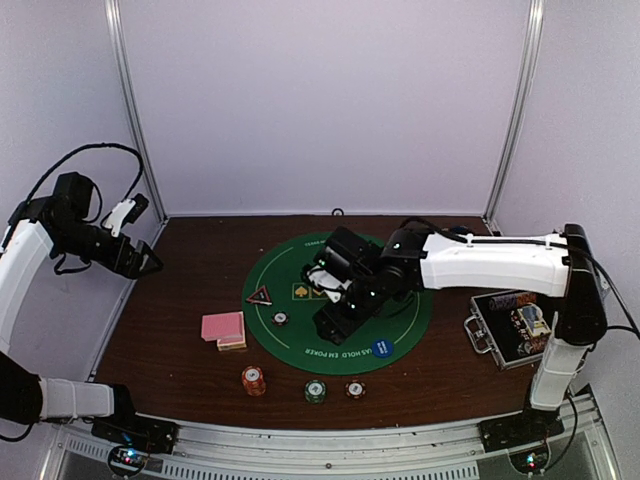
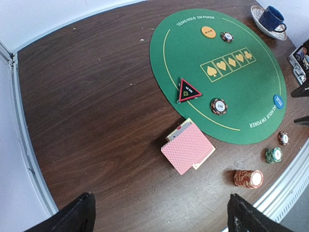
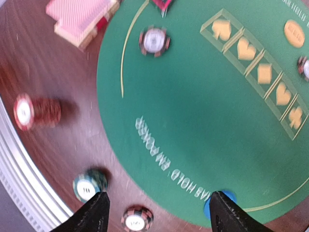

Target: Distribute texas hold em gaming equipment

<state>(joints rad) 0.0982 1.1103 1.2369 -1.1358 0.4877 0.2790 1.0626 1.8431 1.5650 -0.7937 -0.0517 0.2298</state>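
Over the green mat point(image 1: 408, 326), the right gripper point(image 3: 159, 194) is held released, with nothing between its fingers. Above the worktop's point(image 1: 180, 300) left edge, the left gripper point(image 2: 159, 198) is likewise spread and empty. The pink-backed cards point(image 2: 187, 153) are stacked just left of the mat. The triangle marker point(image 2: 188, 91) is found at its left rim. Orange-red chips point(image 2: 248, 178) and green chips point(image 2: 273, 155) are stacked near the front edge.

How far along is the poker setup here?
Partly done. On the green mat lie the orange button, a chip beside it, the blue button, a second chip and, at its edge, the triangle marker. Nothing is in hand: the right gripper hovers open over the mat, the left gripper open off to the side. Seemingly left, on the table: the pink-backed cards, orange-red stack, green stack and a lone chip.
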